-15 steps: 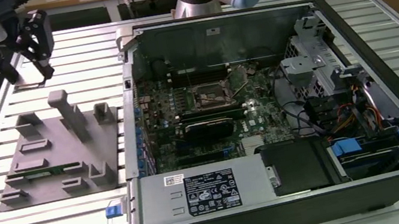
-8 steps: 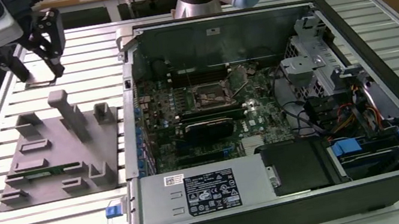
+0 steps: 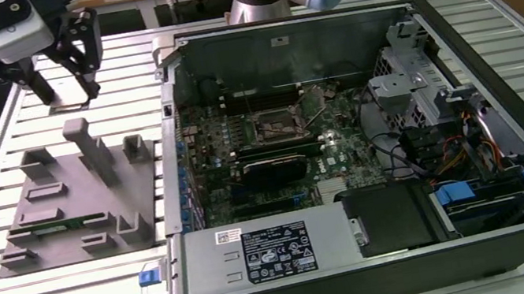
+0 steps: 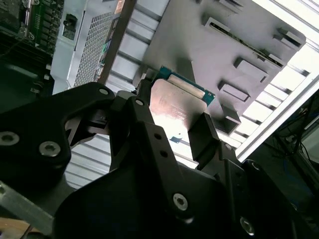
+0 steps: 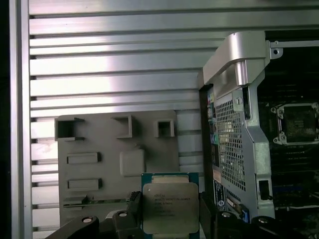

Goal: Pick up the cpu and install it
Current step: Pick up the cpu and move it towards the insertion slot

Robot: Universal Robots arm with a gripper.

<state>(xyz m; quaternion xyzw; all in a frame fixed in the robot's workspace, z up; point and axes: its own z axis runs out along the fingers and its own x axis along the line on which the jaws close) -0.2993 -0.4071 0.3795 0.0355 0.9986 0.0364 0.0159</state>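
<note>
The pick looks done: the gripper pinches the cpu by 2 opposite edges, aloft above the table near the grey fixture, well apart from the socket, so seating it would, I judge, call for square, level alignment.

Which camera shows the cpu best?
The first wrist view: the cpu turns its silver top squarely to it, held in the pincer. The second wrist view sees it slanted, partly behind the fingers. In the exterior view it is too small to tell.
</note>
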